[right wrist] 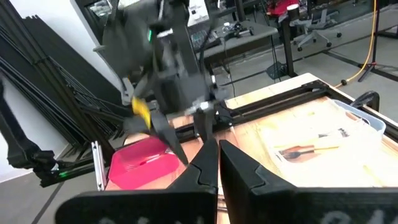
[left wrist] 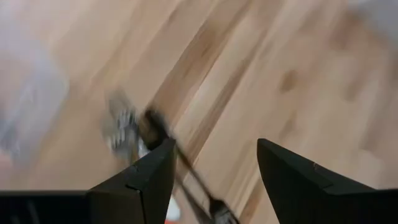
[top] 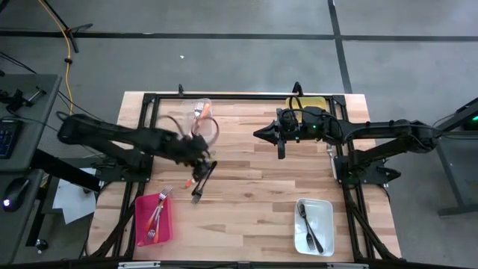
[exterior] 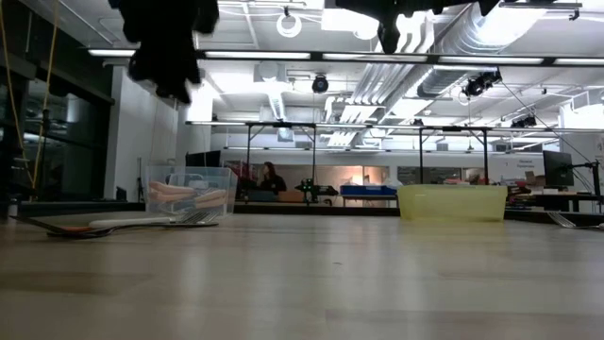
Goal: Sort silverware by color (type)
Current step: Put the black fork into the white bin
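Below the spread fingers (left wrist: 146, 180) of the left gripper (top: 200, 161), a dark all-metal fork (top: 200, 184) and an orange-handled utensil (top: 191, 180) are seen lying side by side on the wooden table (top: 254, 194); both are thin and finger-length. Nothing is gripped between those fingers, and the dark fork (left wrist: 186, 177) is seen running under the gap between them. Whether the fingertips touch either piece cannot be told.

Further silverware is noted in bins. Red-handled forks (top: 154, 217) lie in the red bin (top: 140, 224), beyond the loose pieces from the left fingers. Dark forks (top: 309, 228) lie in the white bin (top: 326, 224), well apart from both grippers. An orange-handled piece (top: 199, 112) rests in the clear bin (top: 203, 103), behind the left gripper. A yellow bin (top: 308, 102) stands just behind the right arm.

The right gripper (top: 259, 135) is held above the table's middle with its fingers (right wrist: 239, 168) pressed together on nothing. No obstruction is seen between the left fingers and the two loose pieces.
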Available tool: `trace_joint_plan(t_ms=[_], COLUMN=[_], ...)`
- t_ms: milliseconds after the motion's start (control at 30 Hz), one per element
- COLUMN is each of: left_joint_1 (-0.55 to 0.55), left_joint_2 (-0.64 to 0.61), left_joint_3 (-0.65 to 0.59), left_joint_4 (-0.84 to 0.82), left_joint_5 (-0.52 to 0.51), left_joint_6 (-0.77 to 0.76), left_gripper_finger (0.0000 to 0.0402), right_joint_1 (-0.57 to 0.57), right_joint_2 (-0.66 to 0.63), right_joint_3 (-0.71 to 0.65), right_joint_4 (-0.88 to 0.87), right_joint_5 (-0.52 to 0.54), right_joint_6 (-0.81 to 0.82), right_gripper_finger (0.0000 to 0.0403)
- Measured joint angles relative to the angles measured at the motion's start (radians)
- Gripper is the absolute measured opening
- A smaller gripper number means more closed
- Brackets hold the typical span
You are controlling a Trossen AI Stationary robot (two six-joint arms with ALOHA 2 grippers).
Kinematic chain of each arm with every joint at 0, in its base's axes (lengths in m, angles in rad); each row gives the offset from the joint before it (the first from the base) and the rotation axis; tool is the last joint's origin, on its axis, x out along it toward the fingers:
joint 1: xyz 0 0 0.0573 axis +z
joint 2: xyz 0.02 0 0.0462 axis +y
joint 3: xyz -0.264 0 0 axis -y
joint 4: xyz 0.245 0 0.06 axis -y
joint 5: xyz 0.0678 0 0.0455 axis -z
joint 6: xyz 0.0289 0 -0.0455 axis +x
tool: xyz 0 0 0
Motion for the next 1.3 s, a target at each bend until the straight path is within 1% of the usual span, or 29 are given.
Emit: trace_joint_plan(t_ms=[100,233,367,467,567,700,800,1000,1167,1300], left_joint_1=[-0.024,-0.039,-0.043,-0.043,-0.044,-0.044,-0.048,-0.048,-0.048,-0.048], left_joint_2=[0.132,0.275,0.382,0.443,0.49,0.516,0.525,0.525,0.525,0.525], left_joint_3=[0.0,0.001,0.001,0.001,0.001,0.006,0.003,0.003,0.003,0.003], left_joint_4=[-0.027,0.014,0.045,0.046,0.041,0.052,0.099,0.087,0.081,0.081], left_joint_5=[-0.005,0.038,0.076,0.08,0.081,0.085,0.101,0.095,0.092,0.09], left_joint_6=[-0.129,-0.258,-0.326,-0.378,-0.388,-0.388,-0.388,-0.413,-0.385,-0.341], left_gripper_finger=[0.0213,0.0213,0.0213,0.0213,0.0213,0.021,0.0198,0.0161,0.0135,0.0094], right_joint_1=[0.0,0.0,0.0,0.0,0.0,0.0,0.0,0.0,0.0,0.0], right_joint_2=[0.0,0.0,0.0,0.0,0.0,0.0,0.0,0.0,0.0,0.0], right_joint_3=[0.0,0.0,0.0,0.0,0.0,0.0,0.0,0.0,0.0,0.0], right_joint_4=[-0.009,-0.028,-0.044,-0.048,-0.054,-0.06,-0.065,-0.071,-0.074,-0.078], right_joint_5=[0.0,0.0,0.0,0.0,0.0,0.0,0.0,0.0,0.0,0.0], right_joint_6=[0.0,0.0,0.0,0.0,0.0,0.0,0.0,-0.01,-0.011,-0.011], right_gripper_finger=[0.0,0.0,0.0,0.0,0.0,0.0,0.0,0.0,0.0,0.0])
